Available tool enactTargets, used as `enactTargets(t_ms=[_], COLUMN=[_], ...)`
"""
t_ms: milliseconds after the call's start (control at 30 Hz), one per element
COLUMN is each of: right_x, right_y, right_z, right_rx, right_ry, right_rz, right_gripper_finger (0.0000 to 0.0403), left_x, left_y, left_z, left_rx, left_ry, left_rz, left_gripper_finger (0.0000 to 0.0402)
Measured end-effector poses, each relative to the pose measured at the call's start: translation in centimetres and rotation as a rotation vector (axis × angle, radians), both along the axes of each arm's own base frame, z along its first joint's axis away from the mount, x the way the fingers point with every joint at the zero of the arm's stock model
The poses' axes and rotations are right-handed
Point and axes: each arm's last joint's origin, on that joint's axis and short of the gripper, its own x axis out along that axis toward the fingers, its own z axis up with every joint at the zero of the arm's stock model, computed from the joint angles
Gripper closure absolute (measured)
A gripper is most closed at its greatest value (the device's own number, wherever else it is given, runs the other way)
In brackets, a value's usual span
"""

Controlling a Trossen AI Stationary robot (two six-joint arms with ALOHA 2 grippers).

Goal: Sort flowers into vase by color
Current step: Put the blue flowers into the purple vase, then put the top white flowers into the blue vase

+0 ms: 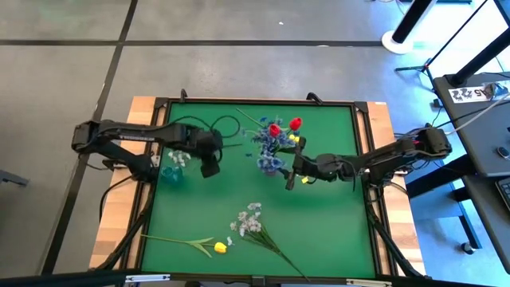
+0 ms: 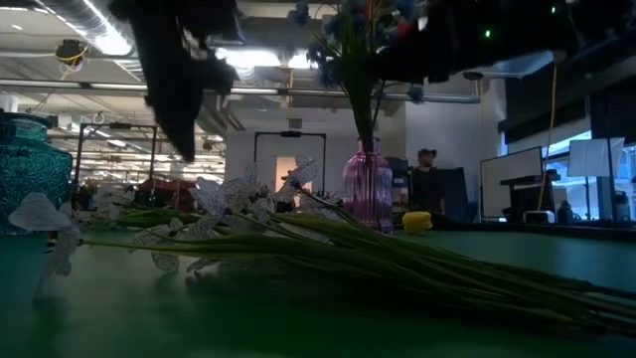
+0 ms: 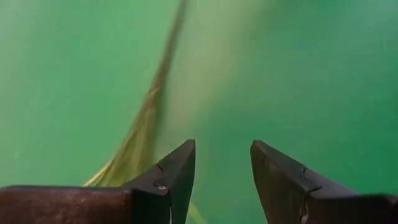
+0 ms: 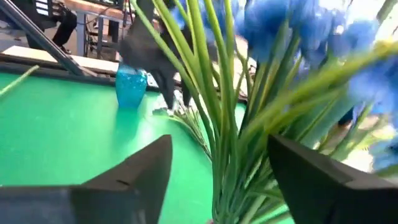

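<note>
Two vases stand on the green tabletop we work over. Our right hand sits just beside the pink vase near the middle, its fingers spread wide with the green stems passing between them and nothing gripped. That vase already carries blue sprays, two red tulips and a small yellow bloom. Our left hand hovers above the mat, its fingers partly apart and empty, with a blurred stem lying on the green beneath. Close by it, toward the left edge, the blue vase is empty, with a few white blossoms lying just behind it. Nearer the front edge lie a white spray and a yellow tulip, well apart from both vases. A person stands in the room beyond.
</note>
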Motion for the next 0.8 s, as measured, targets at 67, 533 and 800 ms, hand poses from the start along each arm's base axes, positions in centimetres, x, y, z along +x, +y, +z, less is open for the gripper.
enactTargets(t_ms=[67, 533, 800], right_x=[-0.3, -1.2, -3.0], right_y=[0.3, 2.6, 3.9], right_z=[0.4, 1.1, 2.9], right_rx=[0.000, -0.037, -0.099], right_ry=[0.003, 0.003, -0.025], right_rz=[0.014, 0.067, 0.040], right_gripper_finger=[0.0117, 0.0094, 0.0095], left_x=[-0.5, 0.0, 0.8], left_y=[1.3, 5.2, 4.8], left_z=[-1.1, -7.3, -9.1], left_rx=[-0.002, 0.045, 0.127], left_ry=[0.041, 0.252, 0.354], left_rz=[0.036, -0.047, -0.066], left_gripper_finger=[0.0250, 0.0250, 0.0312])
